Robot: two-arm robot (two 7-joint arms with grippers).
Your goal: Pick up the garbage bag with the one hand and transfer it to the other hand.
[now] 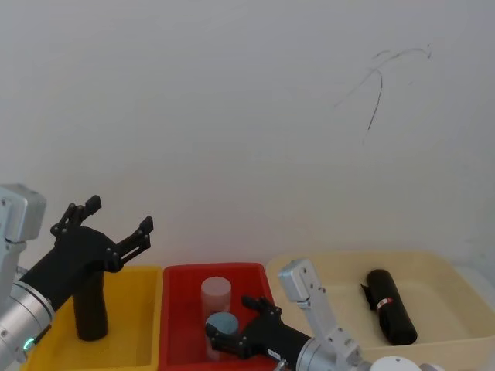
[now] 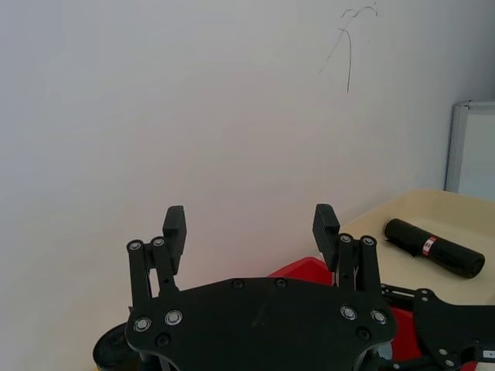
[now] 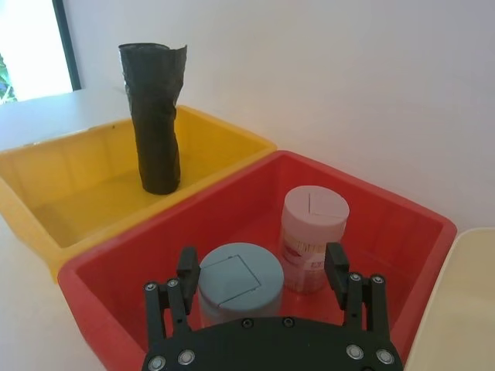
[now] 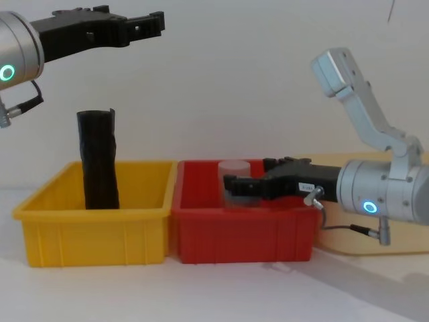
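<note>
Two black rolls are in play, and only one is the target: the garbage bag, a smooth cylinder with a red-and-white label band, lies on its side in the cream tray, well apart from both grippers. The taller crinkled roll standing in the yellow bin is not it. The bag looks light and fairly firm as a tight roll, though its plastic skin is probably slick and would give a little under pressure, so a hold across the middle, at or just beside the label band, seems safest and leaves both ends free for the handover. The left gripper hovers high above the yellow bin with its jaws spread wide and empty. The right gripper sits low over the red bin, jaws also apart, above a blue-lidded jar and a pink jar, touching neither.
</note>
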